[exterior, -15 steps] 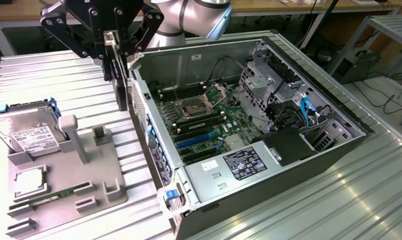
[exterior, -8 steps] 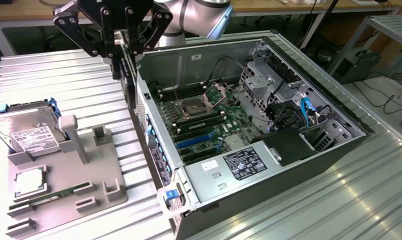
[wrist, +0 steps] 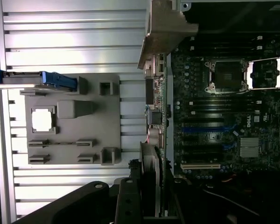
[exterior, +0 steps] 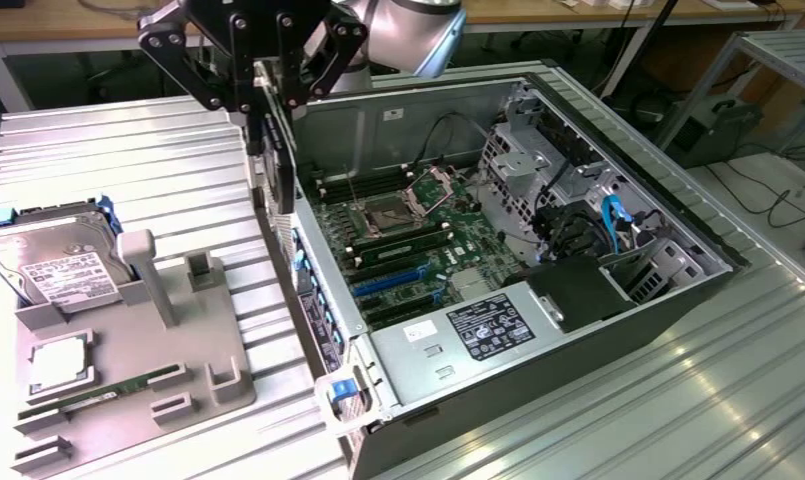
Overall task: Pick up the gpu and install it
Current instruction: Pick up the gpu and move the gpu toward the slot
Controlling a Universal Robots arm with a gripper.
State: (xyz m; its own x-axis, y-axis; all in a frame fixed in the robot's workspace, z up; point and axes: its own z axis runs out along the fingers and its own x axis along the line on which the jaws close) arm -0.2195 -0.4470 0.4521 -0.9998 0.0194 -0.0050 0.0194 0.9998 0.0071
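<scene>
The ribbed metal table (exterior: 135, 150) carries an open PC case (exterior: 416, 95) lying on its side, its motherboard (exterior: 416, 240) facing up. On the exterior view's left of the case lies a grey tray (exterior: 149, 370).

The gripper (exterior: 269, 112) hangs over the case's wall nearest the tray, its jaws drawn partway in and clamped on the upper edge of the gpu (exterior: 277, 165). The card hangs on edge in the air, above that wall, clear of the tray and not seated in any slot. In the wrist view the gpu (wrist: 155, 116) appears edge-on between tray (wrist: 109, 121) and motherboard (wrist: 224, 116), with its pale bracket (wrist: 165, 28) at the end away from the gripper (wrist: 149, 196).

On the tray stand a hard drive (exterior: 55, 265), a CPU (exterior: 58, 365) and a RAM stick (exterior: 102, 397).
</scene>
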